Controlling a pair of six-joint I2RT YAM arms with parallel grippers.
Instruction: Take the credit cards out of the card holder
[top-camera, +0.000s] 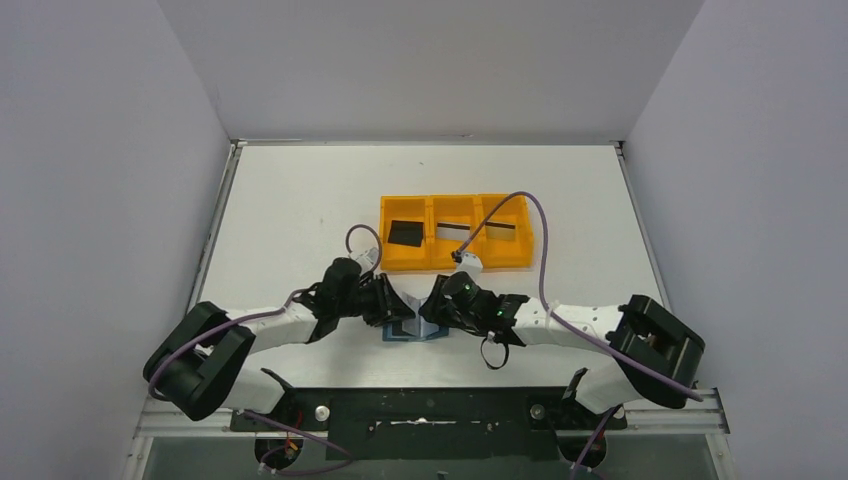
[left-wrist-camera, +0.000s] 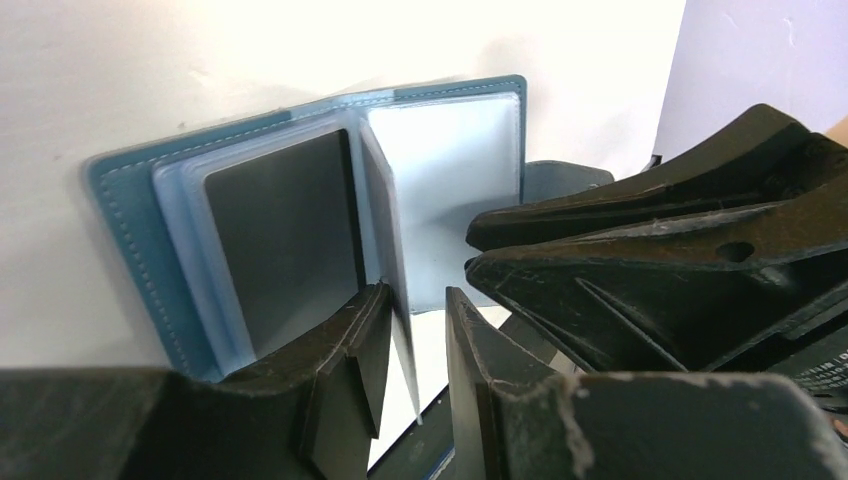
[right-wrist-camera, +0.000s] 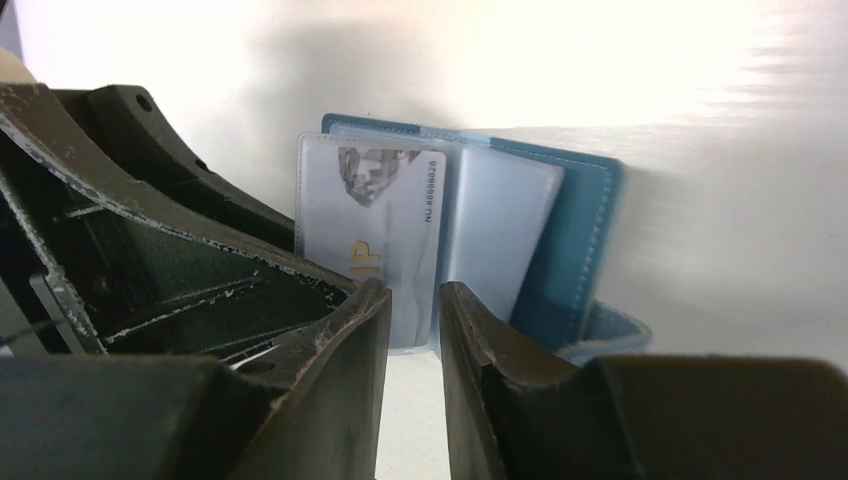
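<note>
The teal-blue card holder (top-camera: 415, 332) lies open on the white table between both grippers. In the left wrist view the card holder (left-wrist-camera: 130, 230) shows clear sleeves, one of them with a dark credit card (left-wrist-camera: 285, 240) in it. One sleeve leaf (left-wrist-camera: 385, 220) stands up between the fingers of my left gripper (left-wrist-camera: 415, 320); it leans on one finger and a gap stays beside the other. My right gripper (right-wrist-camera: 415, 310) is slightly open at the holder's (right-wrist-camera: 585, 230) near edge, with part of a sleeve showing between its fingertips. A pale silver card (right-wrist-camera: 375, 230) sits in a sleeve there.
An orange three-compartment tray (top-camera: 455, 262) stands just behind the grippers, with a black card (top-camera: 405, 232) and two silver striped cards (top-camera: 452, 232) (top-camera: 500, 230) in it. The two grippers (top-camera: 395, 305) (top-camera: 432, 308) nearly touch each other. Grey walls close in the table.
</note>
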